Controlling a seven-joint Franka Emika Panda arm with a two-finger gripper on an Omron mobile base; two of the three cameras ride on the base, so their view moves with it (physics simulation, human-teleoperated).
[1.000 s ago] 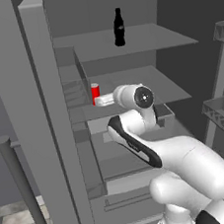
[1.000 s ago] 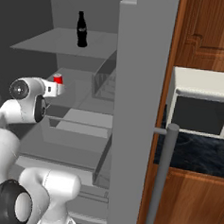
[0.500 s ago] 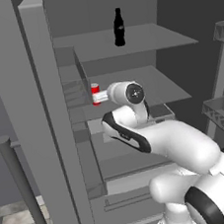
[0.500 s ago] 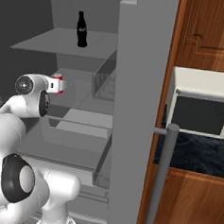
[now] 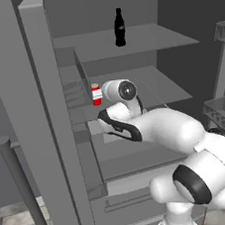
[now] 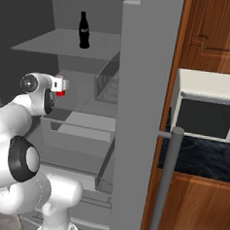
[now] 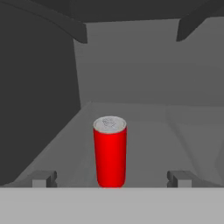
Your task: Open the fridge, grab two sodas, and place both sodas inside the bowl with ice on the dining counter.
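Jaws stand wide and empty, the gripper (image 7: 111, 179) squared to the upright red can (image 7: 110, 151) on the fridge's (image 5: 46, 122) middle shelf, so ease straight in, centred, before closing, leaving the bottle (image 5: 119, 28) above.

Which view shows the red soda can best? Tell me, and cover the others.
The hand view: the red soda can stands whole and upright on the shelf, centred between the open gripper's fingertips. In the left base view the arm hides its middle, and in the right base view most of it.
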